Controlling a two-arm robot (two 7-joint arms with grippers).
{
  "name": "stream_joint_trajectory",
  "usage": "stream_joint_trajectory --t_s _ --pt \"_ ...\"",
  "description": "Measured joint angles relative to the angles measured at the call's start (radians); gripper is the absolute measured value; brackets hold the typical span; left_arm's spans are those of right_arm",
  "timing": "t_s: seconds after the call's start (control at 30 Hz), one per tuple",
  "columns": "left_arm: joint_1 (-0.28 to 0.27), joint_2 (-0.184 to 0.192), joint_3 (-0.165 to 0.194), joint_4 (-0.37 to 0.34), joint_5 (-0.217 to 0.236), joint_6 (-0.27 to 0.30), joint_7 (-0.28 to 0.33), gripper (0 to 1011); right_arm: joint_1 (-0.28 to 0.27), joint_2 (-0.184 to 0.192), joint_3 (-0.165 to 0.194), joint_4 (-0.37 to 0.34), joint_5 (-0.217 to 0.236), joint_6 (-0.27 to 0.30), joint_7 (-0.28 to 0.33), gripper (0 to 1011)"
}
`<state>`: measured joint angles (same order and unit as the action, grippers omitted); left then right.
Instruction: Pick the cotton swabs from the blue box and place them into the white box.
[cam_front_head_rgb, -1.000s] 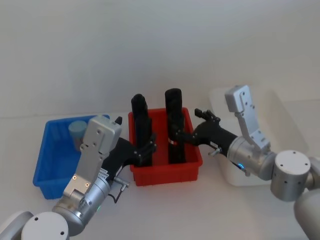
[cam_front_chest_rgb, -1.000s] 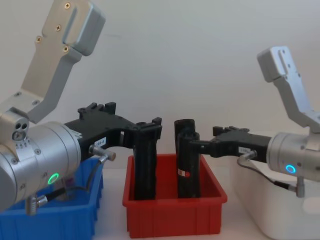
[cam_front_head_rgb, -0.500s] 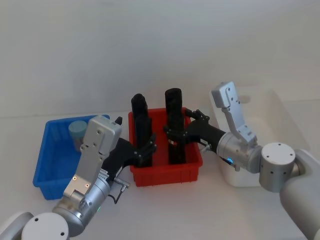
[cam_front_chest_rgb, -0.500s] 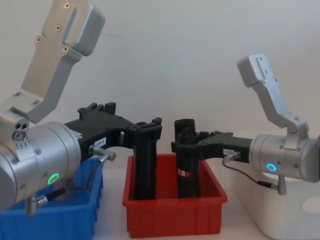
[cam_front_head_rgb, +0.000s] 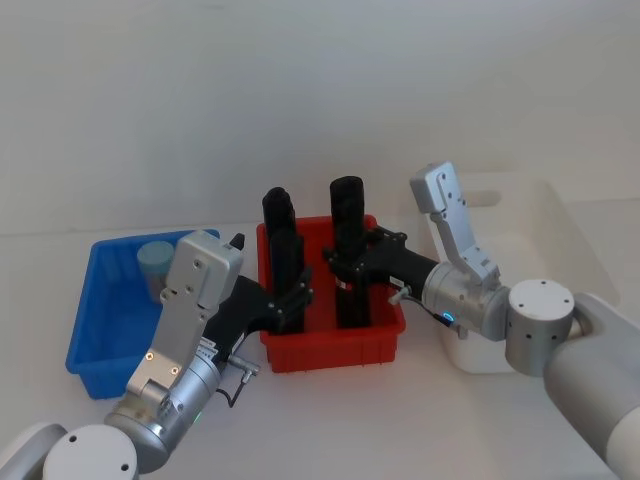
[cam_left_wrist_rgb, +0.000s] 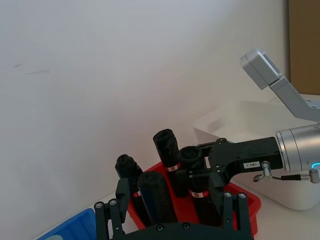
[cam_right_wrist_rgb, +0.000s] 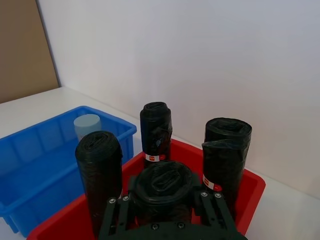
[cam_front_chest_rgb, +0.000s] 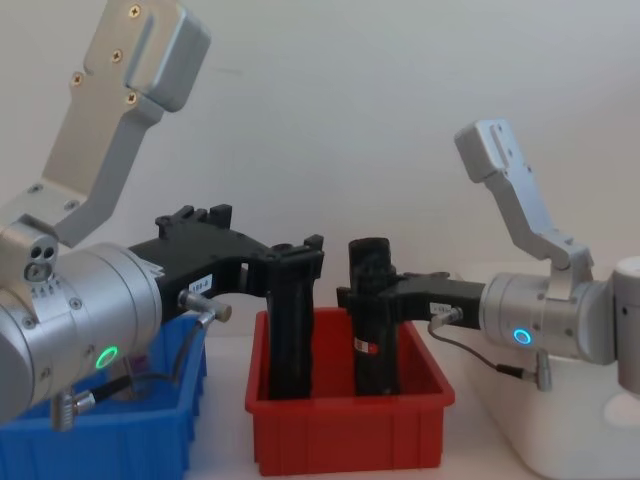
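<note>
One tub of cotton swabs (cam_front_head_rgb: 155, 260) with a grey-blue lid (cam_right_wrist_rgb: 87, 124) stands in the far corner of the blue box (cam_front_head_rgb: 95, 340) at the left. The white box (cam_front_head_rgb: 560, 215) sits at the right, behind my right arm. My left gripper (cam_front_head_rgb: 292, 298) is open over the red bin, its fingers either side of the front-left black roll (cam_left_wrist_rgb: 155, 192). Partly closed, my right gripper (cam_front_head_rgb: 345, 262) reaches left over the red bin with the front-right black roll (cam_right_wrist_rgb: 162, 185) between its fingers. Neither gripper is over the blue box.
A red bin (cam_front_head_rgb: 330, 345) with several upright black rolls stands between the blue and white boxes, right under both grippers. A plain white wall rises behind the table. Bare tabletop lies in front of the bins.
My right gripper has swung left from beside the white box to over the red bin, closing in on the front-right black roll. The left arm has not moved.
</note>
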<state>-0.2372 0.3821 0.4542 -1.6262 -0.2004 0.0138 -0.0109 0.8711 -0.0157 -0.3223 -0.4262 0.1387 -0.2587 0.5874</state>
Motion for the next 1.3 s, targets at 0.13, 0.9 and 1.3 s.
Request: stream_joint_trajectory --t_s 0.13,0.9,1.3 --pt "0.0 0.0 0.0 0.0 0.0 0.0 0.0 1004 0.013 -0.005 0.002 0.023 0.007 -0.01 0.007 542" --pt "0.0 0.0 0.0 0.0 0.0 0.0 0.0 1004 -0.168 0.064 0.043 -0.45 0.075 0.125 -0.052 392" --pt "0.0 0.0 0.0 0.0 0.0 0.0 0.0 1004 -0.273 0.12 0.078 -0.706 0.084 0.22 -0.177 360"
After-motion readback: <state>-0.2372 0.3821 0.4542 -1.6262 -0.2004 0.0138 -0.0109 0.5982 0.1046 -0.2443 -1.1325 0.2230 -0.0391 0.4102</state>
